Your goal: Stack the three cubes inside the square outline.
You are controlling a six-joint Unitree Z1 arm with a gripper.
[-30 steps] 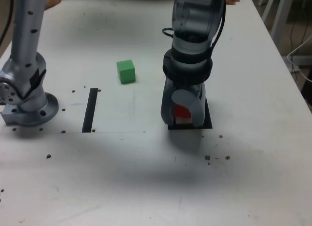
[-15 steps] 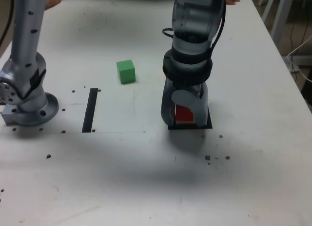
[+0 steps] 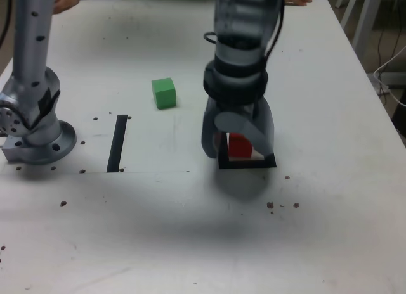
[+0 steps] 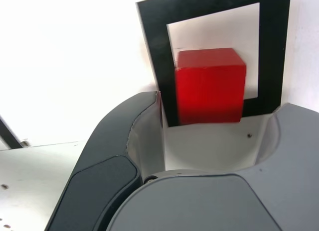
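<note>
While the red cube already sits inside the square outline, the stack is only partly begun as far as the pictures show. From the wrist view the red cube stands on the white centre of the black frame, its near edge overlapping the tape a little. The gripper hangs just above it with its jaws spread wide on either side and nothing between them touching the cube, so it holds nothing. The green cube lies on the table well apart, toward the far left in the exterior view, not yet picked up. No yellow cube can be seen; it could be out of sight, and the pictures do not settle that. The green cube at least is judged still to be fetched and set on top
</note>
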